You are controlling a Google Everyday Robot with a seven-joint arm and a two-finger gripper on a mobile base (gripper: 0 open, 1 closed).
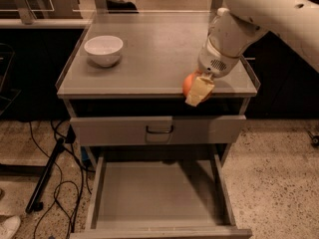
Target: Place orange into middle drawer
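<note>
Gripper (195,88) on the white arm pinched the orange (187,83) between its tan fingers (200,90), at the front edge of the grey cabinet top (149,49), right of centre and above the closed drawer front (119,131) with its bar handle. The middle drawer (157,193) stood pulled out below, well apart from the fruit. A white bowl (103,49) sat on the left of the top.
</note>
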